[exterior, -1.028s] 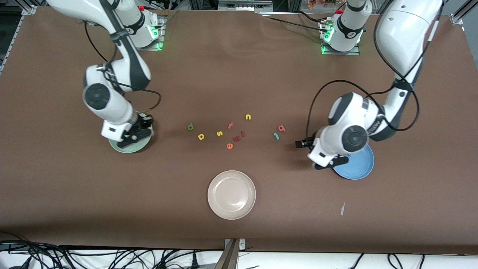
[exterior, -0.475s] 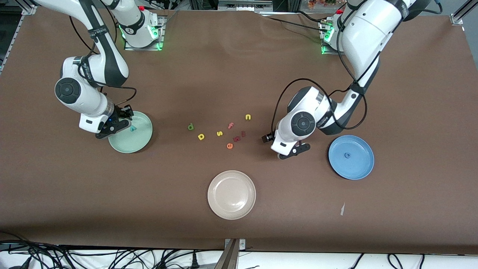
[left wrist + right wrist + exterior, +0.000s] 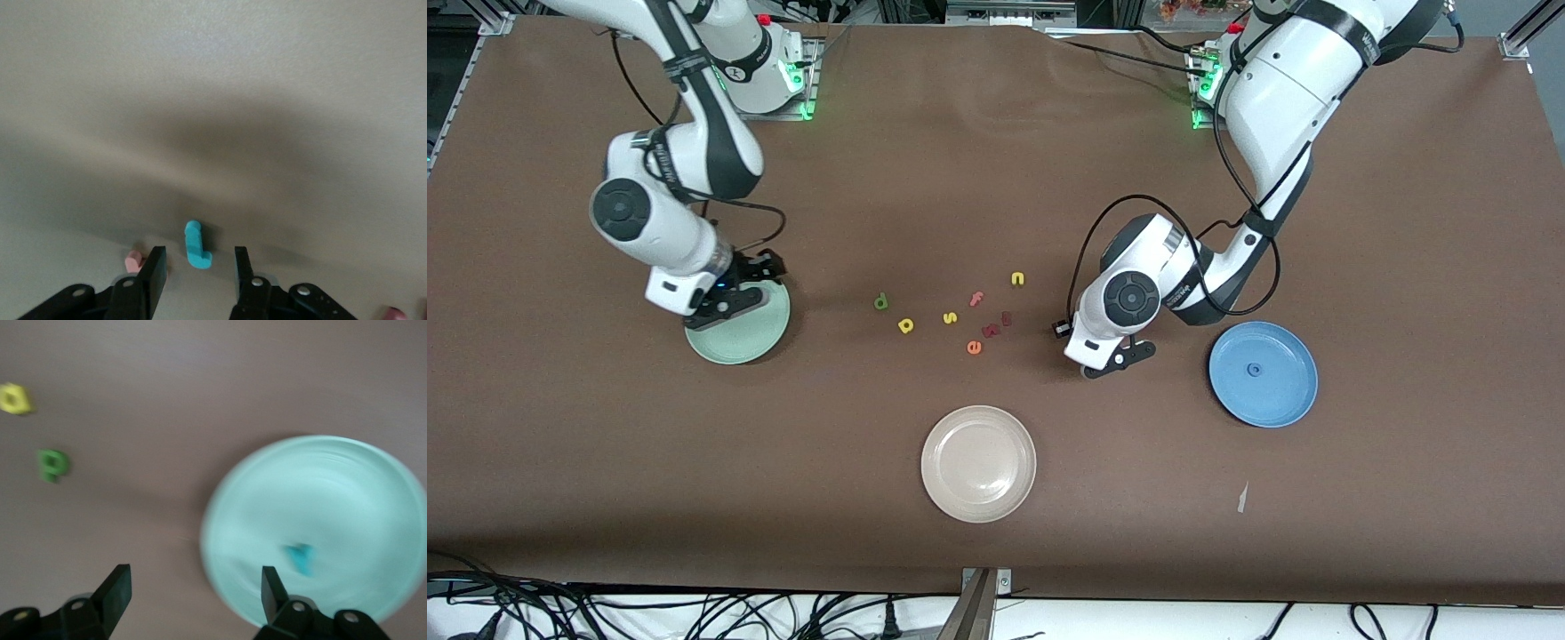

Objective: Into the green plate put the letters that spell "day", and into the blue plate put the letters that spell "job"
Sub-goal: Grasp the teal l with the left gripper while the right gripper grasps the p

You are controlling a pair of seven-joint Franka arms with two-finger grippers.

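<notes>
Teal y (image 3: 301, 559) on green plate (image 3: 760, 342), brown table (image 3: 996, 498); right arm's fingers released, empty, left arm's closing.

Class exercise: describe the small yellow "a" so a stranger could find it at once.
Start at the green plate, then move toward the table's middle, where loose letters lie. The first is a dark green d; the yellow a sits beside it, nearer the front camera, and is the nearest yellow letter to that plate.
</notes>
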